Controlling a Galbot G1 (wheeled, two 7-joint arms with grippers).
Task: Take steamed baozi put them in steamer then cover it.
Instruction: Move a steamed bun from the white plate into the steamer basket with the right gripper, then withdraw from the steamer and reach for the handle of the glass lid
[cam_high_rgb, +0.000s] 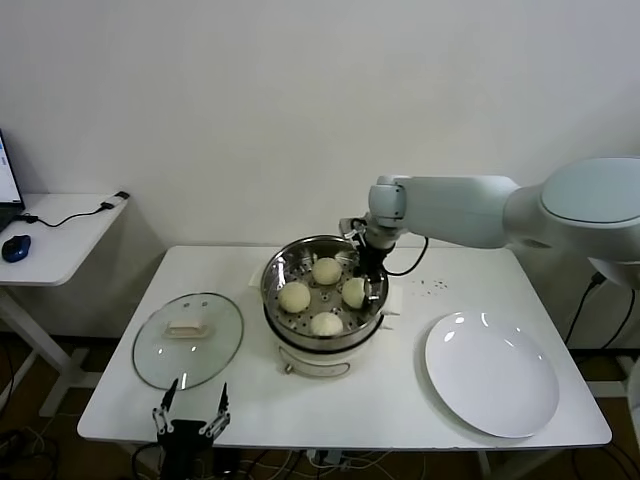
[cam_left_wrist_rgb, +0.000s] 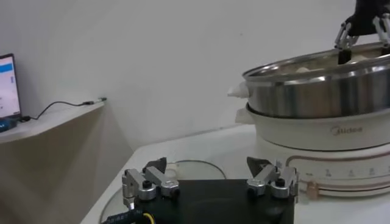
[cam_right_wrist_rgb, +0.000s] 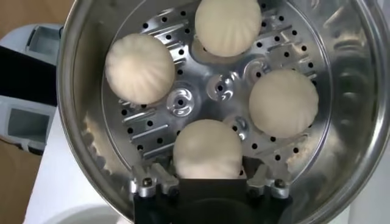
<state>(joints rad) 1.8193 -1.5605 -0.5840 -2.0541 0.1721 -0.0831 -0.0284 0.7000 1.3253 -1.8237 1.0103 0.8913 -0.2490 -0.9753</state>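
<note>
We count four buns (cam_right_wrist_rgb: 209, 149) on the holed tray inside the one steamer (cam_high_rgb: 322, 290); our right gripper (cam_high_rgb: 362, 285) stands spread around the nearest bun; our left gripper (cam_left_wrist_rgb: 211, 181) waits spread near one glass lid (cam_high_rgb: 188, 339); one white plate (cam_high_rgb: 491, 373) lies apart.

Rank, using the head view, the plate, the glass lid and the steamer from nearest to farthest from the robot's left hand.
1. Glass lid: just beyond the left hand, on the table's left.
2. Steamer: mid-table, farther back and rightward.
3. Plate: far across, on the table's right.
</note>
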